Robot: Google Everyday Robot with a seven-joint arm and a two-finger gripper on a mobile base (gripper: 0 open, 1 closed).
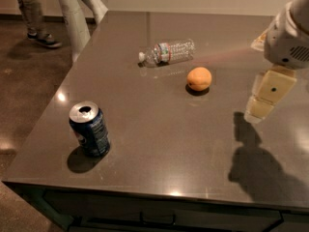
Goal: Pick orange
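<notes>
The orange (199,78) is a small round fruit lying on the dark grey table (159,139), a little right of the middle. My gripper (264,103) hangs above the table at the right edge of the view, to the right of the orange and well apart from it. It holds nothing that I can see. Its shadow falls on the table below it.
A clear plastic water bottle (167,51) lies on its side behind the orange. A blue soda can (89,128) stands upright near the front left corner. A person's legs (34,13) and a white stand (72,13) are on the floor at the back left.
</notes>
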